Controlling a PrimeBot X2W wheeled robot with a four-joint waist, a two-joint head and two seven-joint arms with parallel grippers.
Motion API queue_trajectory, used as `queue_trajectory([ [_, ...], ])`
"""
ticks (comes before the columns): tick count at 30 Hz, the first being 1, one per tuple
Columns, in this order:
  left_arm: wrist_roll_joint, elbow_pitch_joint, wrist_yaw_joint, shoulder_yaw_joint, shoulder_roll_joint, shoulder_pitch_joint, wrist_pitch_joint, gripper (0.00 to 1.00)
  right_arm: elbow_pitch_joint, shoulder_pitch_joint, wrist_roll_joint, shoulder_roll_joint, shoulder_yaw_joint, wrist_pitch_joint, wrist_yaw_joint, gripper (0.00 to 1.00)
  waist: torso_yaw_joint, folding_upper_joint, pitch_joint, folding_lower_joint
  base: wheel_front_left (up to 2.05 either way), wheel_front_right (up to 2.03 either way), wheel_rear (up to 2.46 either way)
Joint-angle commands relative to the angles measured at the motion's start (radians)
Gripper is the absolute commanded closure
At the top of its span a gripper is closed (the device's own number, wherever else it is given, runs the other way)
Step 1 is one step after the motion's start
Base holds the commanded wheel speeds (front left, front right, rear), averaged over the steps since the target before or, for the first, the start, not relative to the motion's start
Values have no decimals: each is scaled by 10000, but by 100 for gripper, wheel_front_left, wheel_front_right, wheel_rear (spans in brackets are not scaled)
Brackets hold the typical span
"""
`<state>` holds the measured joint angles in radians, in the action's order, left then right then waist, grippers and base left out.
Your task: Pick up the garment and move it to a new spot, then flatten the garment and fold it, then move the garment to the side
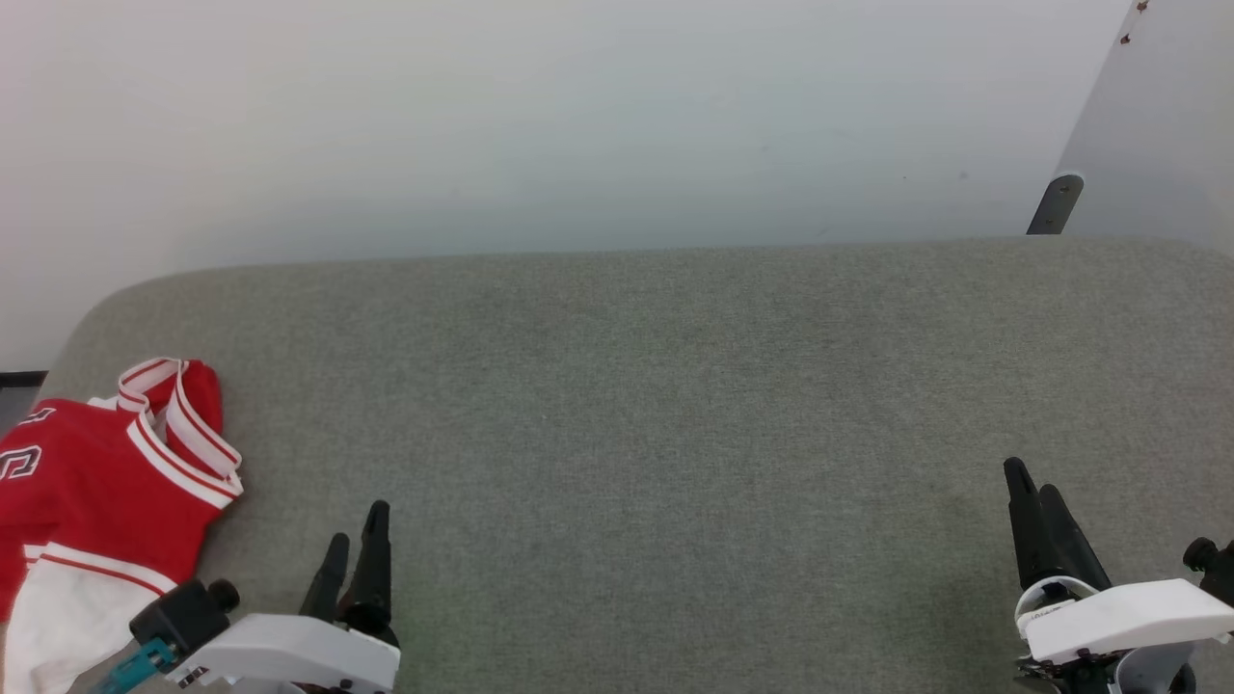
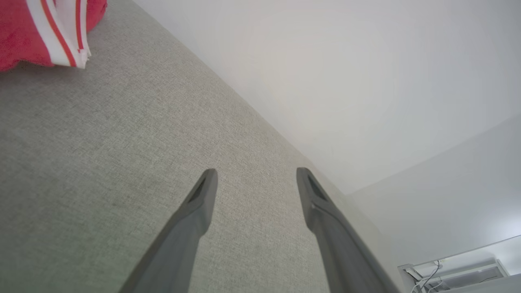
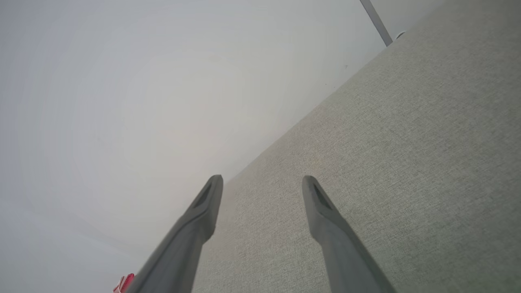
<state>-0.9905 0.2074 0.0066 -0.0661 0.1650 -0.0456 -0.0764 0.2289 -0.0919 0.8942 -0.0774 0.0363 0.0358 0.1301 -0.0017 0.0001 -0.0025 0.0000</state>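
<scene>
The garment (image 1: 106, 492) — soft matt cloth; the tabletop (image 1: 675, 386) — coarse grey weave, matt.

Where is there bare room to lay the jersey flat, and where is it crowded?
Free: the grey top between the jersey and the right gripper, back to the wall. Crowded: near-left corner, jersey beside the left gripper.

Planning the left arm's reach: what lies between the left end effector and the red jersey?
Only bare grey fabric surface, seen in the head view: the open left end effector sits apart from the jersey, nothing between.
</scene>
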Motion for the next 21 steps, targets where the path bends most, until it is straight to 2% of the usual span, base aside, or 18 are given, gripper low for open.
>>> queue_trajectory([
  [1,260,-157,37,-37,115,-130,-72,0,-163,-227,-301,-68,7,82,5,0,1,-1,-1,0,0,0,0],
  [21,3117,-395,-99,25,195,67,-662,0,-511,-172,-2928,-157,140,348,6,0,7,-1,-36,0,0,0,0],
])
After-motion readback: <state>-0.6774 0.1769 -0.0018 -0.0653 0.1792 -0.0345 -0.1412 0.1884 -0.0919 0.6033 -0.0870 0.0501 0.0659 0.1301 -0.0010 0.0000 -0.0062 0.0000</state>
